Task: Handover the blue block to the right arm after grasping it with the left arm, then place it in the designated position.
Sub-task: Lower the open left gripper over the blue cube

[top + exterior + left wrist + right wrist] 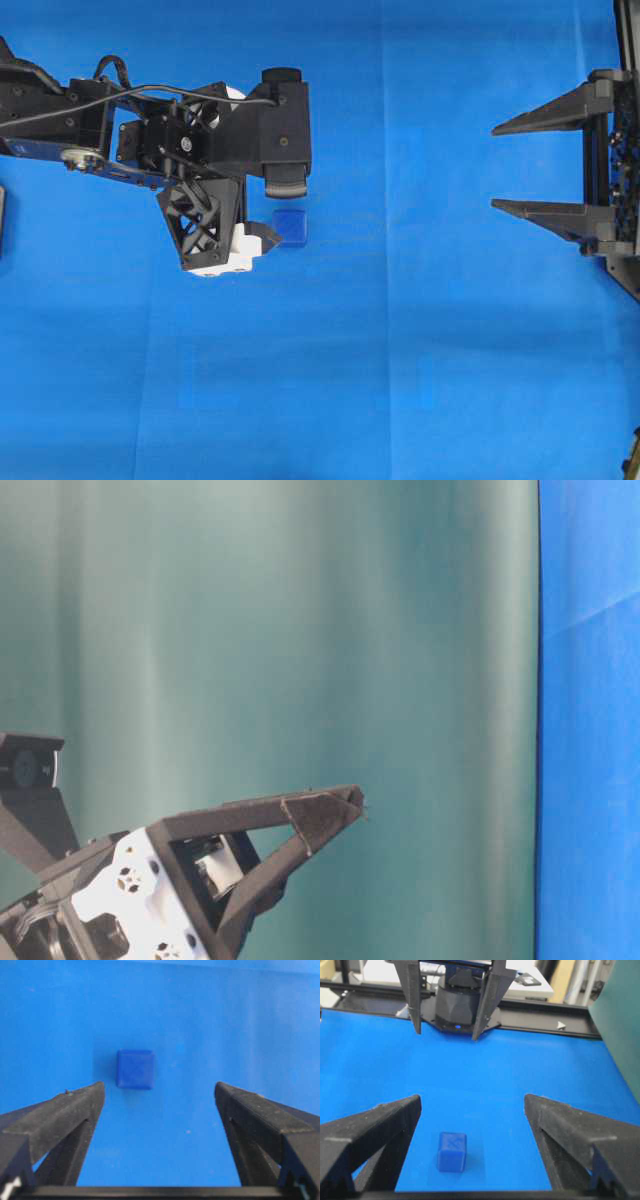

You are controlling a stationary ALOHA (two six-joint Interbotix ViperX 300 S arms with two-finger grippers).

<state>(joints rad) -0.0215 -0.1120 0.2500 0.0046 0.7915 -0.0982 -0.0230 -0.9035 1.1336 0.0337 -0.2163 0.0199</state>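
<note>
Though squarish, blue block (pixel 291 227) flat, unheld.

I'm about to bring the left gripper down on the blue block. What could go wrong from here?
1. In the left wrist view the blue block lies off centre, near one finger of the open left gripper. That finger may land on it or push it aside.
2. The block is much smaller than the fingers, so a deep grasp could leave little showing for the open right gripper to take at handover.
</note>
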